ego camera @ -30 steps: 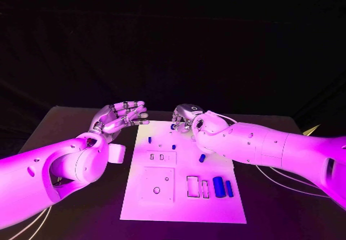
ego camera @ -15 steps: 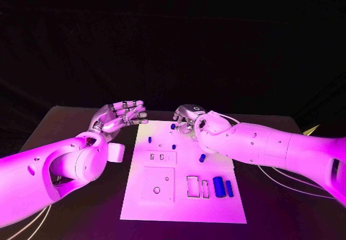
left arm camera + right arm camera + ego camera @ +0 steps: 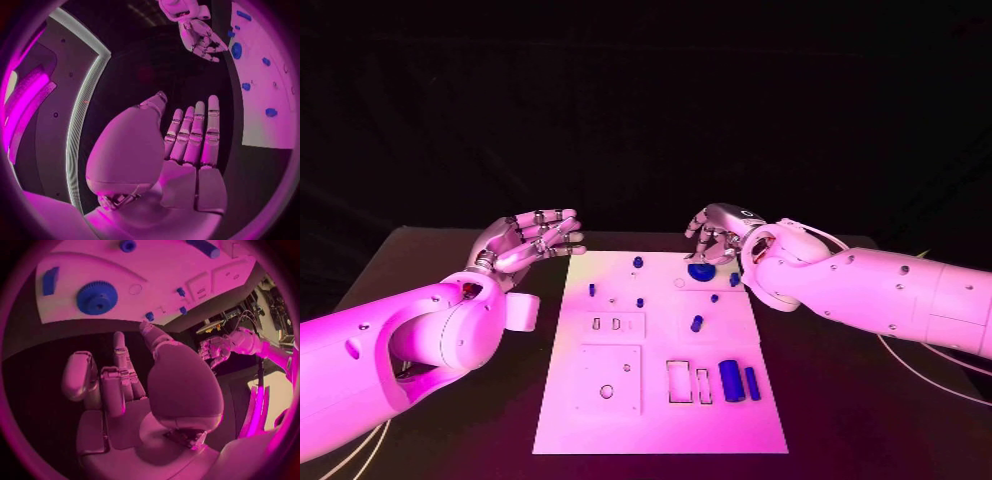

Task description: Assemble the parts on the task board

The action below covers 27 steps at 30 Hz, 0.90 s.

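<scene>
At the task board's (image 3: 661, 400) far right corner, blue gear (image 3: 701, 271) lying flat: your right hand (image 3: 721, 233) hovers just beside it, fingers apart, holding nothing; lower squarely and pinch its rim evenly.

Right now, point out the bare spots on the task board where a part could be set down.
The near strip of the task board, below the rectangular slots and the two long blue parts, is bare. So is the stretch between the small pegs and the slots. The far end is crowded: the blue gear sits under the right hand.
</scene>
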Motion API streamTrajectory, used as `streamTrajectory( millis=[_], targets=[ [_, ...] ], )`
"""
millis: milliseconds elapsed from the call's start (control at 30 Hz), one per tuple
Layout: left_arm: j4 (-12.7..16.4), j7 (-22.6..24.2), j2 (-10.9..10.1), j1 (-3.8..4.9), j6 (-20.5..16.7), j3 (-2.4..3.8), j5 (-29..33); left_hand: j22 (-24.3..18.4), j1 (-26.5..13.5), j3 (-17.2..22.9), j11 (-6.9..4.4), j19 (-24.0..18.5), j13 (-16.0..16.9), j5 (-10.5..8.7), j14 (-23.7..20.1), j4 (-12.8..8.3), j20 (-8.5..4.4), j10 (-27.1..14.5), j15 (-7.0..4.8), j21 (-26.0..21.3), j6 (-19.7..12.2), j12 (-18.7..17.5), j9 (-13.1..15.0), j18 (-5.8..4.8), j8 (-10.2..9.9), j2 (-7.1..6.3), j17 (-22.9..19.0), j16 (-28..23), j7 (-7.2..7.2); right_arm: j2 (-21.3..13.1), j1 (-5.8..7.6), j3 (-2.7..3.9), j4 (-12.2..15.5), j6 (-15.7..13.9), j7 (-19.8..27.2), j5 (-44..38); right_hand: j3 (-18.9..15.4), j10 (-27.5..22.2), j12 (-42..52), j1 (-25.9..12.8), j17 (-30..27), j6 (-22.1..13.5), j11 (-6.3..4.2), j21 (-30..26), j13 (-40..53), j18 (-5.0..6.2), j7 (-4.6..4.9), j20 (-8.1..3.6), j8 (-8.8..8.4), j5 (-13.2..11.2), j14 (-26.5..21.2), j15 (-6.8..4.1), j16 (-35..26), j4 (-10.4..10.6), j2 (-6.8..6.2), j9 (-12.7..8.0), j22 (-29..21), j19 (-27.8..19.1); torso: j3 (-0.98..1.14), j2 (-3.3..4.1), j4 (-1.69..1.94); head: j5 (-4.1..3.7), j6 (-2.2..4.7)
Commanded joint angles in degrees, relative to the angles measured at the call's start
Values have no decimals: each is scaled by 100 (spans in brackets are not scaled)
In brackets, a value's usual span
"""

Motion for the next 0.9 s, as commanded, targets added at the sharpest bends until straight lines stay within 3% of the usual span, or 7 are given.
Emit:
streamTrajectory(
  millis=[33, 67, 133, 167, 300, 533, 900],
  targets=[
    [1, 75, -2, 9, 139, 5, -6, 5, 48, -8, 5, -8, -1, -37, -6, -39, -15, 9, 18, 34, -4, -13, -1, 58, 0, -9, 5, 36, 209, -200, 30, 2, 113, 355, 116, 530, -685, 99, 1117, 274, 877, -175, -130, 127, 1013, -119, -96, -89, 134, 48, 471, -108, 59, 196, 105, 82, 177, 99, 34, -12, -60, -22, 25],
    [1, 76, -4, 9, 141, 4, -6, 5, 48, -8, 5, -8, -1, -37, -6, -39, -15, 9, 18, 34, -4, -13, -1, 58, 0, -9, 5, 36, 209, -257, 38, 3, 116, 416, 113, 572, -1329, -237, 3200, 528, 994, -301, -140, 188, 3122, -143, -135, -145, 329, 102, 496, -136, 101, 604, 270, 191, 290, 144, 38, -12, -62, -22, 19],
    [5, 76, -7, 9, 146, 4, -6, 5, 48, -8, 5, -8, -1, -37, -6, -39, -15, 9, 18, 34, -4, -13, -1, 58, 0, -9, 5, 36, 209, -331, 46, 4, 95, 495, 101, 631, -1485, 68, 5117, 714, 1170, -384, -95, 329, 4986, -180, -134, -78, 544, 80, 533, -53, 164, 1123, 294, 271, 501, 245, 47, -8, -64, -18, 10],
    [9, 76, -8, 9, 149, 4, -6, 5, 48, -8, 5, -8, -1, -37, -6, -39, -15, 9, 18, 34, -4, -13, -1, 58, 0, -9, 5, 36, 209, -357, 49, 4, 71, 530, 97, 655, -1513, 349, 5646, 807, 1035, -412, -94, 1016, 5499, -367, -95, -86, 568, 94, 504, -78, 120, 1143, 222, 278, 1356, 693, 51, -6, -64, -16, 13],
    [20, 72, -10, 8, 160, 3, -6, 5, 51, -9, 5, -9, -1, -37, -7, -42, -15, 10, 18, 35, -3, -13, 0, 58, 1, -10, 6, 36, 206, -368, 40, 3, -66, 627, 83, 711, -1540, 962, 6837, 935, 1186, -514, -59, 1336, 6684, -454, -66, -58, 734, 122, 538, -55, 172, 1264, 242, 313, 1759, 885, 68, 6, -64, -10, 16],
    [24, 68, 5, 7, 178, 3, -6, 7, 61, -9, 3, -12, 0, -37, -10, -49, -16, 15, 17, 39, 0, -15, 0, 58, 3, -11, 11, 35, 197, -216, -53, -1, -310, 726, 83, 742, -1478, 1315, 7283, 956, 1378, -559, -20, 1632, 7151, -547, -26, -21, 806, 161, 578, -16, 234, 1261, 271, 306, 2141, 1081, 64, 6, -31, -19, -34],
    [10, 61, 21, 6, 194, 2, -6, 7, 61, -9, 3, -12, 0, -37, -10, -49, -16, 15, 17, 39, 0, -15, 0, 58, 3, -11, 11, 35, 197, 13, -195, -6, -536, 670, 111, 724, -1384, 1397, 7376, 986, 1429, -507, 5, 1708, 7251, -572, -1, 4, 859, 192, 588, 9, 249, 1253, 326, 302, 2239, 1135, 101, 53, 22, -30, -46]
  ],
)
